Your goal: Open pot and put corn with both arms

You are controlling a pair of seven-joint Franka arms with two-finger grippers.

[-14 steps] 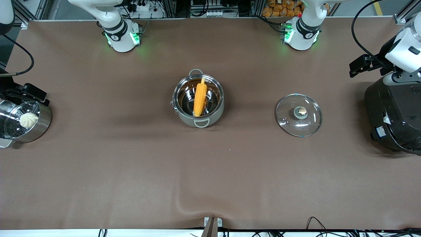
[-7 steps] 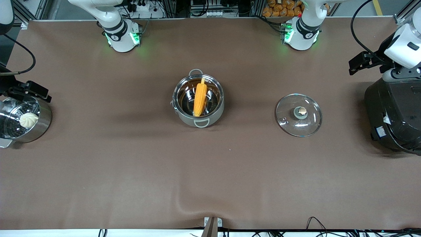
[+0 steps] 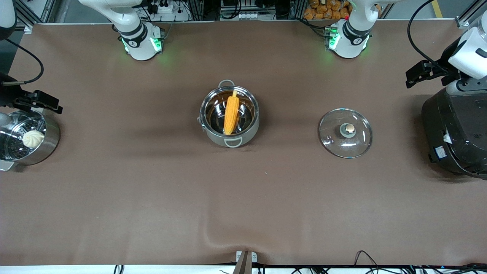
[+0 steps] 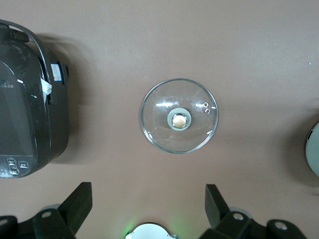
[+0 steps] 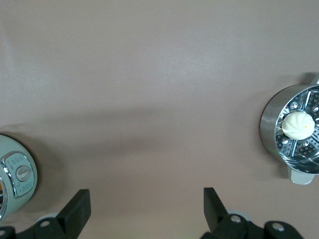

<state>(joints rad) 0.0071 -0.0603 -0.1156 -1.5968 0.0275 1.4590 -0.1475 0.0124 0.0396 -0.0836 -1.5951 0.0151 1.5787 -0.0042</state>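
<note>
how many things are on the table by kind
pots: 2, the pot and the steamer pot
lids: 1, the glass lid
foods: 2, the corn and the bun
rice cookers: 1, the rice cooker
total: 6

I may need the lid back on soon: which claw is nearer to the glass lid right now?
The left claw, open and up over the table's left-arm end by the rice cooker, is nearer the glass lid. The right claw, open, is over the steamer pot at the right-arm end.

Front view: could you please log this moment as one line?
pot: open | corn: inside | lid: on table | left end effector: open | right end effector: open
</note>
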